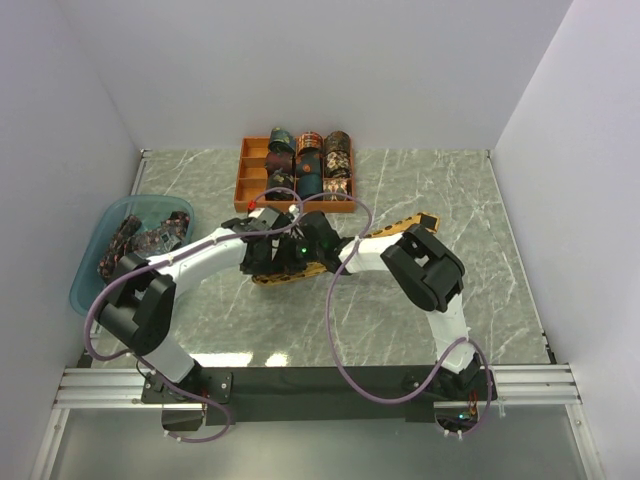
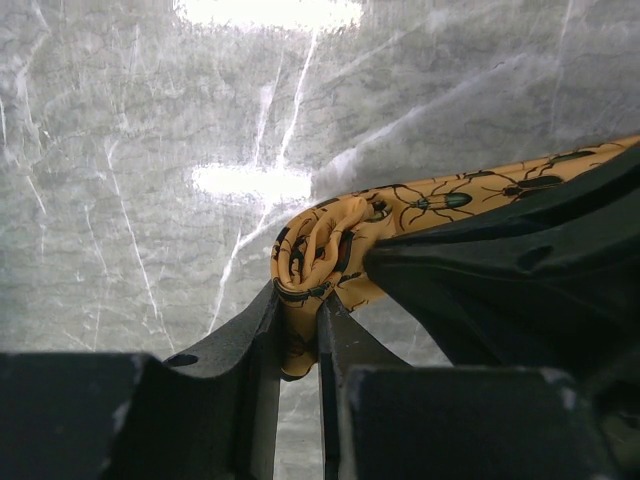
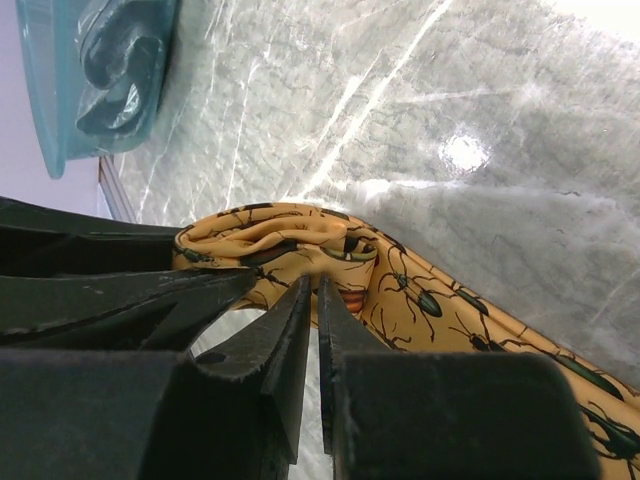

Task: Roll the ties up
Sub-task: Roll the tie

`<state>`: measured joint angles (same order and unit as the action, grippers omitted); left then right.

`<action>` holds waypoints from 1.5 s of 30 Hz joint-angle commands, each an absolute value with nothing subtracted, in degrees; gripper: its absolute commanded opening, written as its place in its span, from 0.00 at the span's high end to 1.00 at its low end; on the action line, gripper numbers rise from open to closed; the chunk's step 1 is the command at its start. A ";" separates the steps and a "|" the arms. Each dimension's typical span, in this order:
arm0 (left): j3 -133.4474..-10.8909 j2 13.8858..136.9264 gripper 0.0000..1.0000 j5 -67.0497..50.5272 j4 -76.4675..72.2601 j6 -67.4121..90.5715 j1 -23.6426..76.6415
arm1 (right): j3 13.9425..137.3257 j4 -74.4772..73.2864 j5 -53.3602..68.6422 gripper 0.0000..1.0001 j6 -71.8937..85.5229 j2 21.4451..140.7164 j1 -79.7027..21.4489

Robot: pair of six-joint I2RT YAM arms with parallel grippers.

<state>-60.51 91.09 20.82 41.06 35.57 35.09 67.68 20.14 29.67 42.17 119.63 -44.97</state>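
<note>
The mustard tie (image 2: 420, 205) lies mid-way across the bench (image 1: 480, 300), tail trailing toward the right edge. The left end effector (image 2: 300, 300) and right end effector (image 3: 315, 288) both pinch its coiled end. Light, limp and probably slippery, it is best gripped firmly at the coil's edges.

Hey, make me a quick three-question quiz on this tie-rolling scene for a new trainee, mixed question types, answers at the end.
1. True or false: the mustard-gold beetle-print fabric tie lies flat, wholly unrolled.
2. Fill in: finished rolled ties stand in the ____ compartment tray.
3. The left gripper pinches the tie's rolled end. The right gripper: A) pinches the same roll B) hangs wide open, touching nothing C) reaches into that tray.
Key: 1 false; 2 orange; 3 A.
</note>
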 commanded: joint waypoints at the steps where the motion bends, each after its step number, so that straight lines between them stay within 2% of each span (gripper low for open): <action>1: -63.63 91.76 0.98 21.27 41.13 35.16 35.33 | 69.78 22.24 30.41 0.86 42.28 120.94 -45.70; 11: -65.48 92.37 0.94 16.09 39.12 37.26 36.74 | 70.05 22.76 31.29 0.86 42.80 122.26 -45.88; 17: -65.65 94.30 0.92 12.66 36.04 39.11 37.79 | 69.09 21.71 30.50 0.82 41.49 120.77 -45.70; 22: -67.06 95.97 0.92 13.36 36.12 39.29 37.88 | 65.67 20.48 28.83 0.77 39.73 116.38 -44.30; 35: -69.52 100.45 0.91 11.51 35.59 38.85 38.58 | 56.96 15.73 23.38 0.74 34.45 104.77 -38.59; 38: -69.96 101.77 0.87 11.51 35.77 38.85 38.76 | 55.64 15.73 23.20 0.74 34.19 103.54 -37.88; 45: -71.45 101.78 0.64 11.07 35.33 39.55 39.46 | 53.44 16.17 23.90 0.74 34.28 101.96 -35.95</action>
<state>-69.06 102.28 12.32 36.42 38.65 38.83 54.46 15.14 24.40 35.18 105.21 -37.06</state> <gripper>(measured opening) 0.336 0.262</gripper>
